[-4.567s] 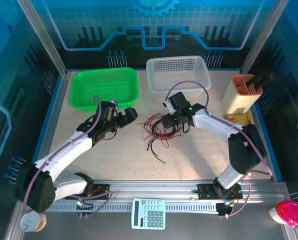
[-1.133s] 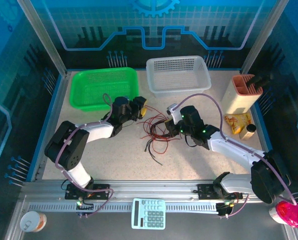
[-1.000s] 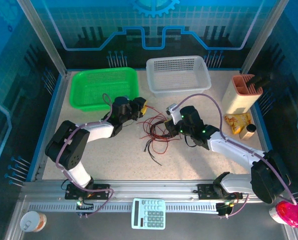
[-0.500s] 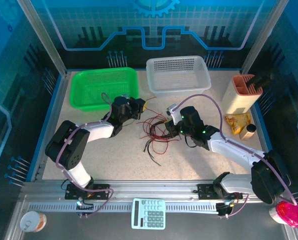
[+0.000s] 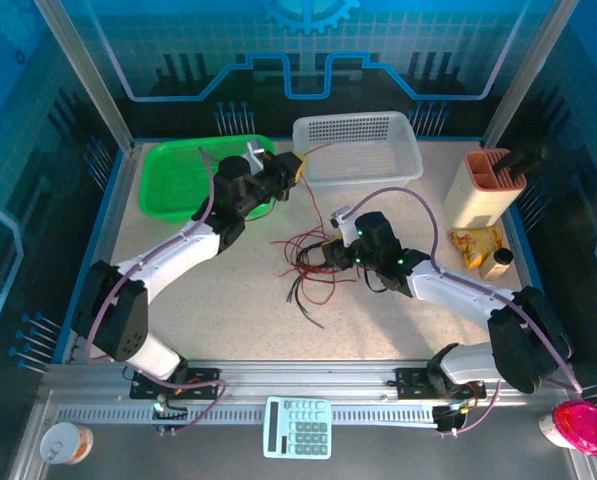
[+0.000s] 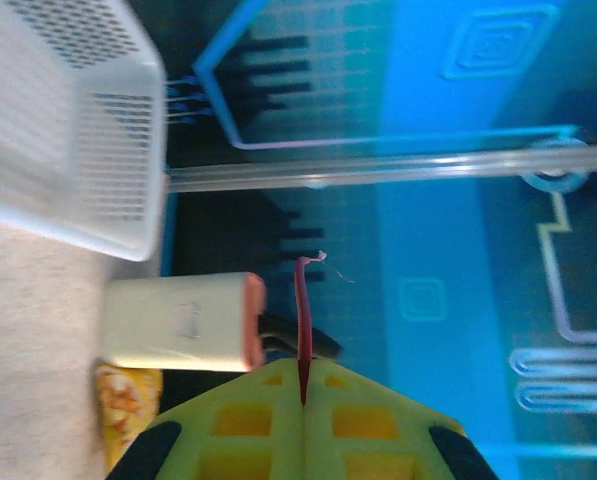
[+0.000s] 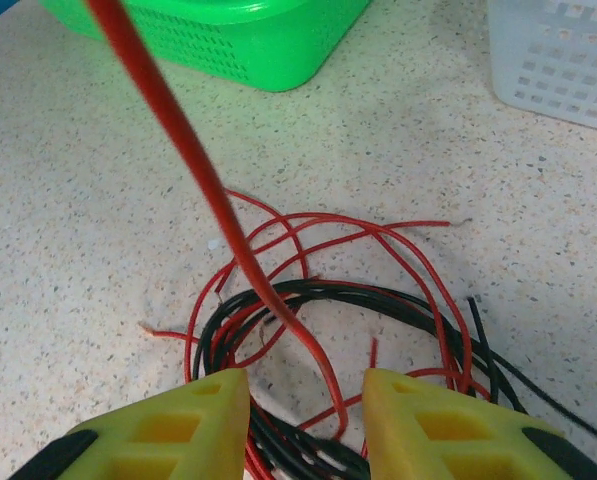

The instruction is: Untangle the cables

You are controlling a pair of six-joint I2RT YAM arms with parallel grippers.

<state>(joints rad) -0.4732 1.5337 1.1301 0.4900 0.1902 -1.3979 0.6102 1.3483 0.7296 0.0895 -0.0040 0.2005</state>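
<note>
The cables (image 5: 304, 266) lie as a tangle of thin red and black strands in the middle of the table. My left gripper (image 5: 292, 169) is raised between the two baskets, shut on one red cable (image 6: 301, 310) whose end pokes out past the closed yellow fingers (image 6: 258, 420). That strand runs taut down to the pile and crosses the right wrist view as a thick red line (image 7: 177, 140). My right gripper (image 7: 306, 388) hovers open just over the tangle (image 7: 318, 300), its fingers either side of red and black loops. Seen from above, the right gripper (image 5: 330, 252) is at the pile's right edge.
A green basket (image 5: 173, 188) stands at the back left, a white basket (image 5: 358, 150) at the back middle. A beige holder (image 5: 483, 190), a yellow packet (image 5: 472, 240) and a small can (image 5: 496, 262) sit at the right. A calculator (image 5: 298, 427) lies on the front rail.
My left gripper has risen and moved back toward the baskets, drawing one red strand up out of the pile. The right gripper stays over the tangle, shifted slightly left.
</note>
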